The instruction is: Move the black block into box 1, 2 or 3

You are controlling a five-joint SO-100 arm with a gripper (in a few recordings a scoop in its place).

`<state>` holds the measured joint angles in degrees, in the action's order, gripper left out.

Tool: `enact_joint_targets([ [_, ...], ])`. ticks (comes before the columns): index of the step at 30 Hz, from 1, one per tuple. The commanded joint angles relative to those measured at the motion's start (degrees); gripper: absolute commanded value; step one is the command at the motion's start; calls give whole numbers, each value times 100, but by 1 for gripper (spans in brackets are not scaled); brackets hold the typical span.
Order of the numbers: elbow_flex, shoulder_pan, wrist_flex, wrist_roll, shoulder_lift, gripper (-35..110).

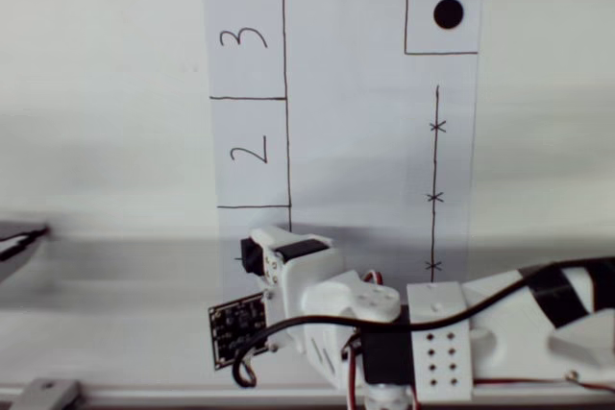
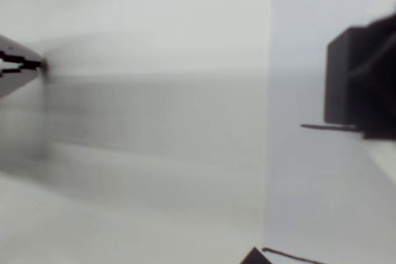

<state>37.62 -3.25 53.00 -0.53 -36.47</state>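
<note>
Hovering over the bottom of the white paper sheet, the gripper sits just below the rectangle marked 2, right where the third rectangle in that left column begins. Box 1 is mostly covered by the white arm head; only its top line and a strip of the left side show in the overhead view, and the digit is not readable.

The black block shows in the wrist view at the right edge, dark and cube-like, pressed against a dark gripper part, with a drawn line running just under it. In the overhead view a small dark shape at the tip of the head is likely the same block. It looks pinched between the fingers, but the jaw gap itself is hidden in both views, so I cannot tell for sure how far the pincer is closed or whether it truly has the block.

Why here: the arm reaches in from the lower right, so the nearest box of the column is the easy drop spot. The block seems to be over or on the paper inside that nearest rectangle; height above the paper is unclear.

Box 3 is well apart, at the top. The outline with the black dot is at the top right.

Judgement: placing phase, near the end; release probably comes next.
</note>
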Motion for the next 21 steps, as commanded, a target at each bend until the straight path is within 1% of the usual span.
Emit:
enact_joint_targets([
  [1,-448,-149,-26,-141,-246,5],
  [7,-457,-158,-26,-132,-246,11],
  [15,-501,-158,-26,-70,-246,24],
  [21,-501,-158,-26,-70,-264,24],
])
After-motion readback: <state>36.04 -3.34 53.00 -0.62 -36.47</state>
